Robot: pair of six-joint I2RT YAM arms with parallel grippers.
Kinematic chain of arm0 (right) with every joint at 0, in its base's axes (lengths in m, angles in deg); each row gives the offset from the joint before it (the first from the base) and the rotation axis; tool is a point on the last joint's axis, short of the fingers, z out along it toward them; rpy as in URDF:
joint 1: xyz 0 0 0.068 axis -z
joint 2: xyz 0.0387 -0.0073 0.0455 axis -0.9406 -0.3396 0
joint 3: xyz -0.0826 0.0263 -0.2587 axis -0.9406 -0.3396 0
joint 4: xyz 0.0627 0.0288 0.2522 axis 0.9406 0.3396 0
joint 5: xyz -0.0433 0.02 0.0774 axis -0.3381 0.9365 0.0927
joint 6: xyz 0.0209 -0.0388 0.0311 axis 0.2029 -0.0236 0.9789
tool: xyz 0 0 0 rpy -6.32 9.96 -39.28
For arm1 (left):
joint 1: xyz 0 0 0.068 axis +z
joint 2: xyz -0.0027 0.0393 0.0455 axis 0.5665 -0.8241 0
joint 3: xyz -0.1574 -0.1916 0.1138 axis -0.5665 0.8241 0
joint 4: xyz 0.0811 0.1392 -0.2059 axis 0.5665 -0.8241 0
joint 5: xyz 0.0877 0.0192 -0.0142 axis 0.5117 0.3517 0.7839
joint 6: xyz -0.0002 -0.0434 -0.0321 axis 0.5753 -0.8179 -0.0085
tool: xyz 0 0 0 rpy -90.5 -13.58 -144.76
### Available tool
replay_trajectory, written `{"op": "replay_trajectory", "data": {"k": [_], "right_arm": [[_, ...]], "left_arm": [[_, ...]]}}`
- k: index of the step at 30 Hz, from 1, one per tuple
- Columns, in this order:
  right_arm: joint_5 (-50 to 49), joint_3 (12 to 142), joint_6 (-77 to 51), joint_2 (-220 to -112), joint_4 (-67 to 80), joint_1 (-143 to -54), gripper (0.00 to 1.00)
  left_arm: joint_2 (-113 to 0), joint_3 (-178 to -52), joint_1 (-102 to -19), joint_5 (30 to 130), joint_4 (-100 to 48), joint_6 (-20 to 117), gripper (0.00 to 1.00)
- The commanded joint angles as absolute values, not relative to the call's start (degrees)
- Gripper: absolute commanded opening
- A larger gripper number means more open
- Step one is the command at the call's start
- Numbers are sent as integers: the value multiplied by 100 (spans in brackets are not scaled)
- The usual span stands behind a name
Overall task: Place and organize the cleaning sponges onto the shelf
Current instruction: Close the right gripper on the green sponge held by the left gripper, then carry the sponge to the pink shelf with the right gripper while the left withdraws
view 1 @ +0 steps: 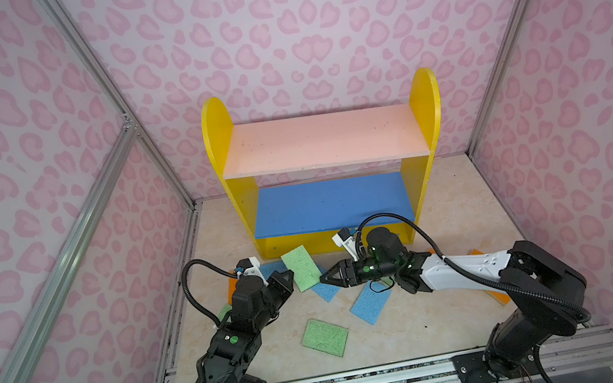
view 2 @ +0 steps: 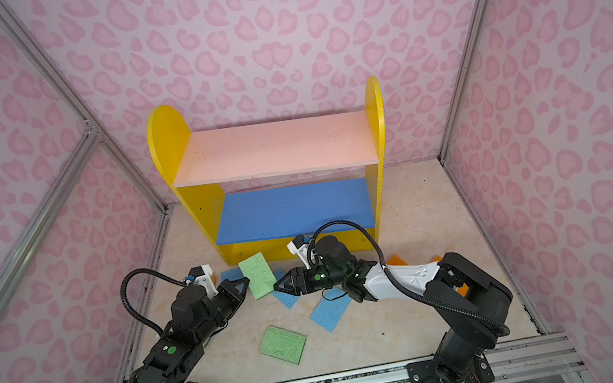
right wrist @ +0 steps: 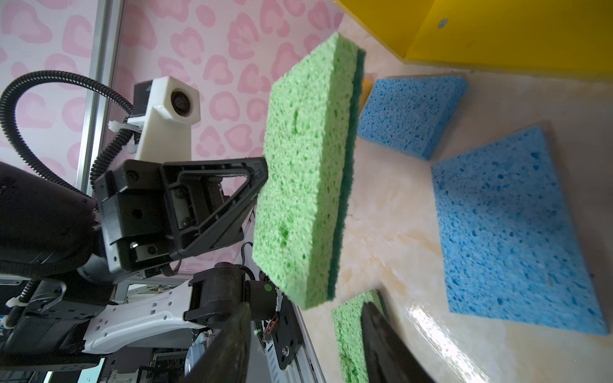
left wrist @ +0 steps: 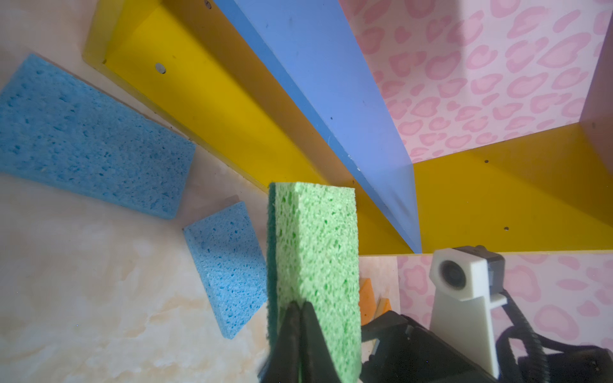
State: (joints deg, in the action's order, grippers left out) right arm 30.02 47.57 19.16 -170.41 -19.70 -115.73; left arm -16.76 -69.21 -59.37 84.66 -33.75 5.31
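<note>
Before the shelf (view 1: 220, 139), at its yellow base and above the tabletop (view 1: 444, 194): left gripper (view 1: 289, 276), pinched shut on one long edge of held green sponge (view 1: 301, 268). Sponge lifted clear of the surface, pale broad face up, darker green layer beneath. Long axis from near edge toward the shelf, far end leaning slightly left.

Opposite: right gripper (view 1: 323, 279), jaws apart, gripping nothing, nose aimed left at the sponge's other long edge, by its nearer corner. Contact not discernible.

Around and beneath, all flat on the tabletop:
- first blue sponge (view 1: 272, 269), partly under the held one, just before the base
- second blue sponge (view 1: 327, 293), below the right gripper's nose
- third blue sponge (view 1: 370, 303), nearer, beneath the right wrist
- loose green sponge (view 1: 325, 337), toward the near edge, between the arms
- left orange sponge (view 1: 232, 287), behind the left gripper, toward the left edge
- right orange sponge (view 2: 395, 260), mostly hidden under the right arm

Shelf against the far edge: pink board (view 1: 323, 139) over blue board (view 1: 330, 203).
</note>
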Motion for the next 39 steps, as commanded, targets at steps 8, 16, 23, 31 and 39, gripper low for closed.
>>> {"op": "replay_trajectory", "data": {"k": [8, 16, 23, 31, 39], "right_arm": [[3095, 4921, 2029, -17131, -2345, -11575, 36], [3038, 4960, 2064, -17098, -2411, -11574, 5], [2844, 5007, 1807, -16855, -1913, -11572, 2], [2238, 5208, 1349, -16205, -558, -11576, 2], [1261, 6159, 827, -15533, 1161, -11573, 1]], "left_arm": [[-1737, -6985, -5929, 8174, -2827, 412, 4], [-1706, -6934, -5929, 8051, -2830, 443, 4], [-1676, -6996, -5929, 8093, -2978, 639, 40], [-1004, -7192, -5929, 8814, -4036, 1068, 98], [-353, -6771, -5903, 9204, -4652, 1109, 98]]}}
